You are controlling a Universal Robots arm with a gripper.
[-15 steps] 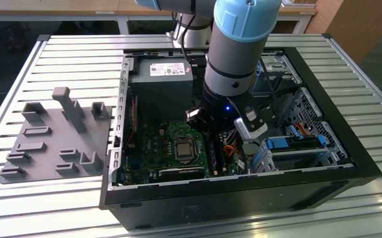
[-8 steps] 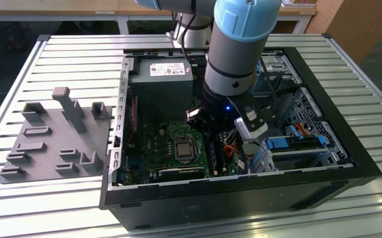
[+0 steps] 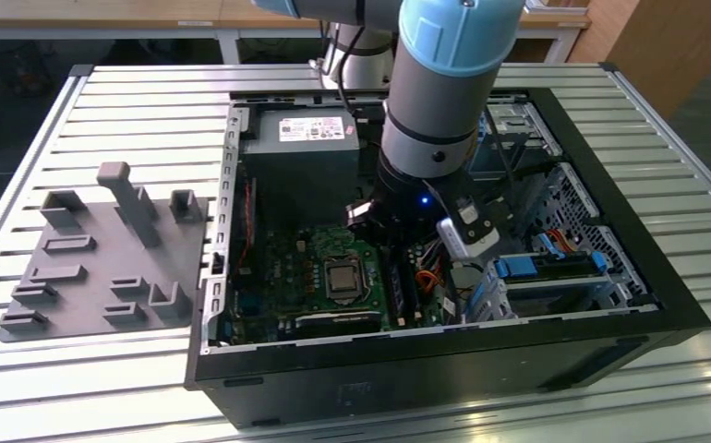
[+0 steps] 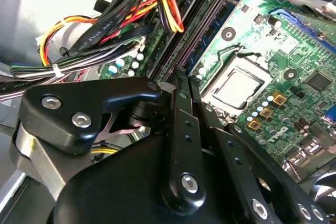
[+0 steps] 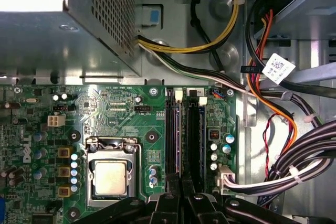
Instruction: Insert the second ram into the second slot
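Your arm (image 3: 436, 111) reached down into the open PC case (image 3: 429, 378) on the bench (image 3: 134, 101). In both wrist views the end effector (image 4: 185, 74) (image 5: 181, 184) sat low over the motherboard (image 5: 121, 114), fingertips right at the near end of the memory slots (image 5: 184, 129). The fingers (image 4: 178, 108) were drawn almost together, with a narrow gap. I couldn't tell if anything was pinched.

The second ram (image 4: 210, 22) looked to be the thin bluish stick on edge in a slot, running straight ahead of the fingertips. I couldn't tell whether it was fully seated or which slot held it.

The CPU socket (image 5: 110, 177) (image 4: 239, 87) was just beside the end effector. The cable bundle (image 4: 105, 30) was on its other side. The grey fixture tray (image 3: 97, 268) lay well apart, outside the case.
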